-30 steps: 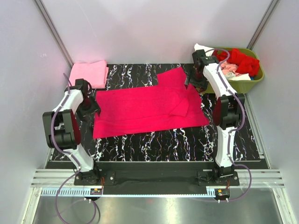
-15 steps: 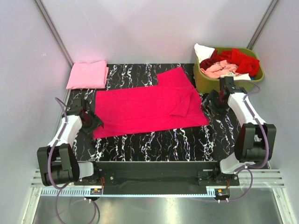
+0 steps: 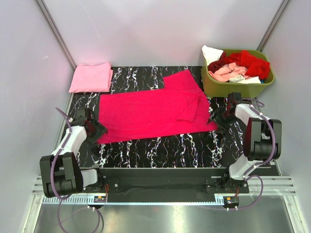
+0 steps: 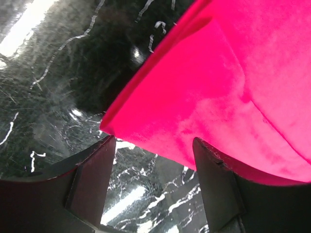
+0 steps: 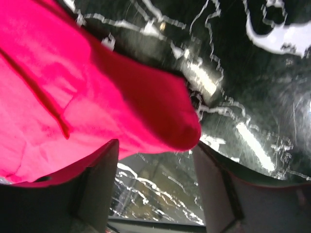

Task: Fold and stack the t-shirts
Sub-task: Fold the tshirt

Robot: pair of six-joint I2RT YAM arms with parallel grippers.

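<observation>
Top view: the magenta t-shirt [image 3: 155,114] is lying spread flat on the table [image 3: 165,145], its long axis running left to right and one sleeve pointing to the far side. The left end effector [image 3: 92,130] is sitting at its near-left corner, the right end effector [image 3: 219,115] at its right edge. A folded light pink t-shirt [image 3: 91,77] is resting far left. A heap of t-shirts [image 3: 245,63] is filling the basket [image 3: 214,87].

Left wrist: the fingers [image 4: 90,179] are standing wide apart, with the corner lying between them, unpinched.

Right wrist: the fingers [image 5: 214,187] are spread too, released, with the cloth's corner bulging between them.
</observation>
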